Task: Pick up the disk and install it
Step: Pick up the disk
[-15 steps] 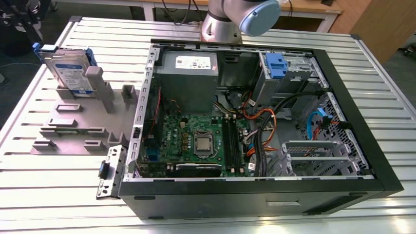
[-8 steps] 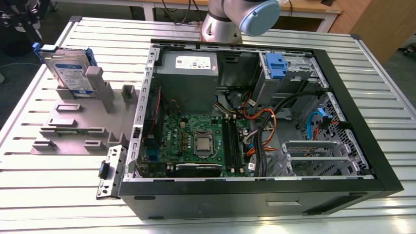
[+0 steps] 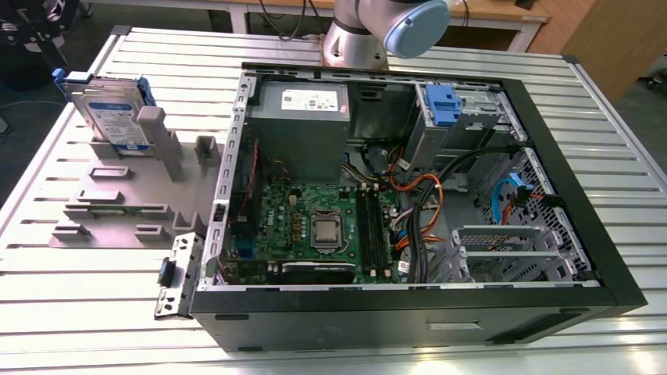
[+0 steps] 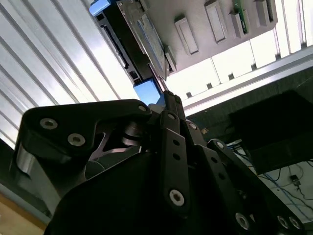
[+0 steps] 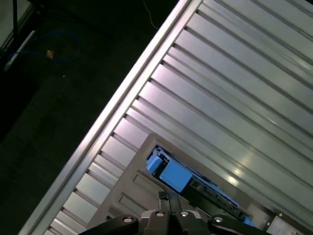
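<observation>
Flat rectangular silver hard drive (image 3: pixel 105 109) in blue plastic carrier rail. Stands on edge in a grey plastic fixture (image 3: pixel 105 211) at the exterior view's left. Looks rigid, dense, shock-sensitive; best pinched across the thin top edge. Bears a white-and-blue label, print unreadable. Black metal gripper (image 4: pixel 166 95) above, jaws apparently closed, empty.

No print is legible, even on the disk (image 3: pixel 108 111).
</observation>
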Motion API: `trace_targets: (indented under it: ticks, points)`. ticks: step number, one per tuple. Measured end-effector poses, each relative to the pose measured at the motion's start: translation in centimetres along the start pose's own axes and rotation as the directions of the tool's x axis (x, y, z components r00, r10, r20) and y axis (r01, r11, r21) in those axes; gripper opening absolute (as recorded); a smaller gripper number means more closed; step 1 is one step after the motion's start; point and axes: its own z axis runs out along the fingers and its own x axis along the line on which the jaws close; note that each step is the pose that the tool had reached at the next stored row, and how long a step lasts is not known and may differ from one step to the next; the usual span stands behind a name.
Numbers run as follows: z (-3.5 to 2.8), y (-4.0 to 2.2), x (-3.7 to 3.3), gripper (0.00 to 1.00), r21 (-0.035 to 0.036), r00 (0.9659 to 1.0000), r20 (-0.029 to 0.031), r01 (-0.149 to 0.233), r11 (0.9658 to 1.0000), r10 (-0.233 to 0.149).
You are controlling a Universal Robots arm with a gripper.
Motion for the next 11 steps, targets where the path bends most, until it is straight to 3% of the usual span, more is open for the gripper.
trace_targets:
  ticks: [6,11]
  points:
    - [0.00,0.00,0.00,0.11,-0.0014,0.9981,-0.0029,0.061,0.9982,-0.061]
    - [0.01,0.00,0.00,0.11,-0.0017,0.9972,-0.0035,0.074,0.9972,-0.074]
